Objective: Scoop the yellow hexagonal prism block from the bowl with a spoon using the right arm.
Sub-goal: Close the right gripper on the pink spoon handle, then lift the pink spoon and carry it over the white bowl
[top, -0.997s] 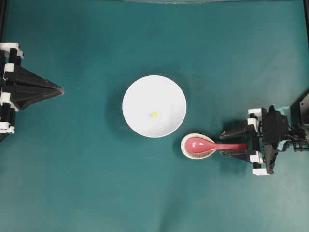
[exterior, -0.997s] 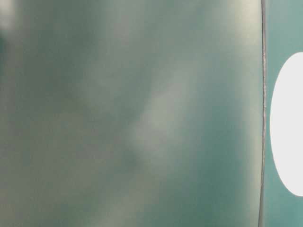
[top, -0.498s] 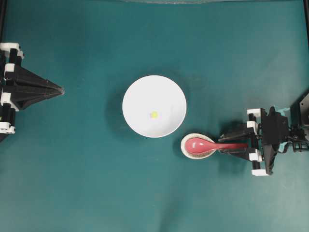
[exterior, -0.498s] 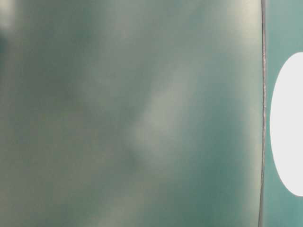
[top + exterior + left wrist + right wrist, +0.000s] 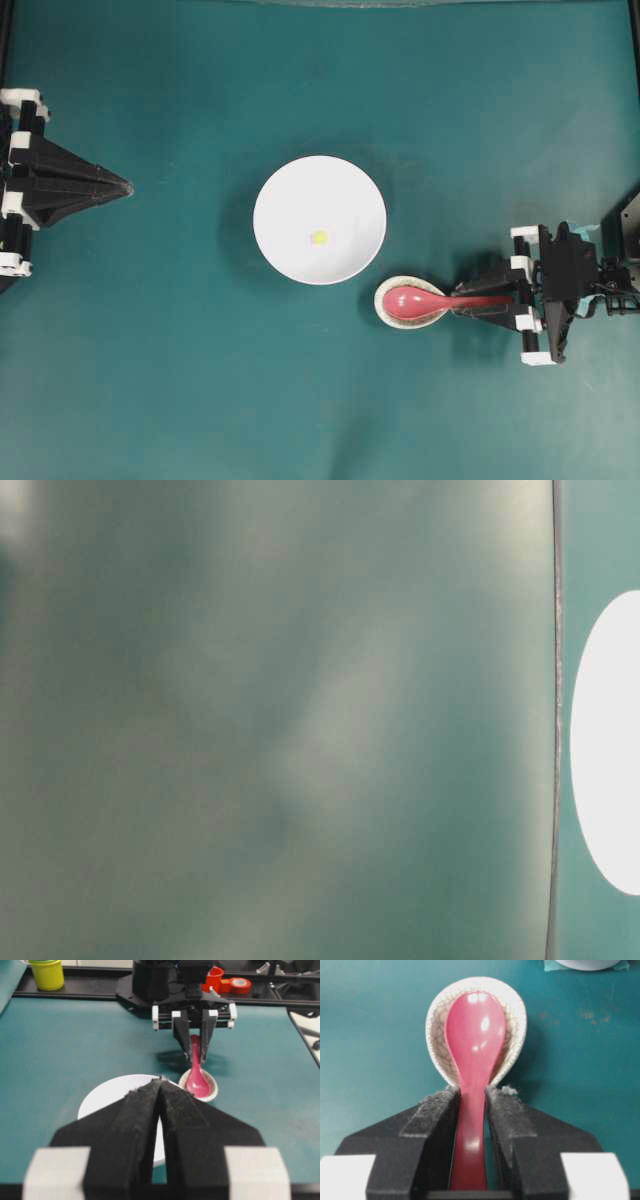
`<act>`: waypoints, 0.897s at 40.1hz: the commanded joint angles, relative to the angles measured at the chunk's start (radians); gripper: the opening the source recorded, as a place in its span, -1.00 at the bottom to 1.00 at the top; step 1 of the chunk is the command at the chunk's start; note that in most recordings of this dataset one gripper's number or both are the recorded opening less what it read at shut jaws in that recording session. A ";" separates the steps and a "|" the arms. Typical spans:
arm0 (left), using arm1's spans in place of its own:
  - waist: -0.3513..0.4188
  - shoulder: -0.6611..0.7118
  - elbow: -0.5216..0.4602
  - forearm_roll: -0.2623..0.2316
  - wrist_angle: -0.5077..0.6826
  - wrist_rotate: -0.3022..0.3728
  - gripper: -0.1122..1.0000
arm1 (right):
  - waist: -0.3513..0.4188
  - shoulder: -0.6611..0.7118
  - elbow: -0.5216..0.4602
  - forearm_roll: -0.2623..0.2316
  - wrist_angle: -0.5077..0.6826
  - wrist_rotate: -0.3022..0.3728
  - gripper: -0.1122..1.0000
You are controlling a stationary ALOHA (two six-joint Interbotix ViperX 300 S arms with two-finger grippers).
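- Now that the right claw [image 5: 471,1110] has narrowed from wide onto the spoon [image 5: 474,1045] handle, lifting looks next.
- Yellow hexagonal prism block [image 5: 318,237] sits inside the bowl [image 5: 290,190], unscooped.

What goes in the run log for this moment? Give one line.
right gripper: closed around spoon handle | spoon scoop: in spoon rest | yellow block: in bowl | left gripper: shut, idle

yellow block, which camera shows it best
The overhead view: the yellow block lies in plain sight inside the white bowl. The left wrist view's own pincer hides the bowl's middle; the table-level and right wrist views show no block.
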 commanded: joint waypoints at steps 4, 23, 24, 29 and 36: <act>0.000 0.008 -0.026 0.002 -0.005 0.000 -0.80 | 0.005 -0.014 -0.006 -0.008 -0.005 -0.003 -0.34; 0.002 0.008 -0.026 0.002 -0.003 0.000 -0.80 | -0.008 -0.247 -0.009 -0.008 0.048 -0.025 -0.35; 0.002 0.009 -0.028 0.000 -0.005 0.000 -0.80 | -0.012 -0.270 -0.011 -0.008 0.058 -0.034 -0.35; 0.002 0.009 -0.026 0.002 -0.003 0.000 -0.80 | -0.031 -0.362 -0.031 -0.008 0.130 -0.086 -0.35; 0.002 0.009 -0.028 0.002 -0.005 0.000 -0.80 | -0.063 -0.485 -0.109 -0.008 0.341 -0.196 -0.35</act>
